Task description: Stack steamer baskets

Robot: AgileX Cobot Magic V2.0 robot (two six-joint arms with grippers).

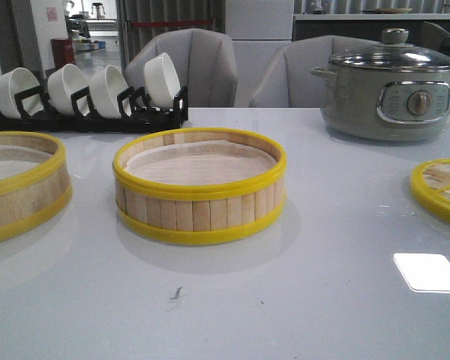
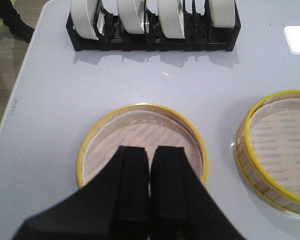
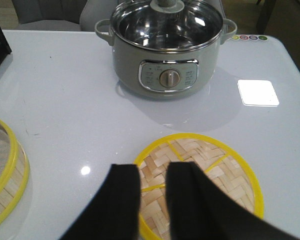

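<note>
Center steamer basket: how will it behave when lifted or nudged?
The center steamer basket looks rigid: bamboo slats between yellow rims. Probably light, since it is a shallow ring. Wide and low, so it is unlikely to tip; it may slide on the glossy table.

Two steamer baskets point(image 1: 199, 187) point(image 1: 19, 184), four bowls point(image 1: 105, 90)

No text, brand or number could be read anywhere. The pot point(image 3: 167, 47) carried a control panel point(image 3: 168, 76) around its knob, with small markings too fine to make out. A row of small round colored stickers point(image 3: 248, 37) sat on the tabletop point(image 3: 65, 100) just beside the pot, their print illegible. In the front view, a pinkish notice point(image 1: 52, 14) hung on the far wall, too blurred to read.
</note>
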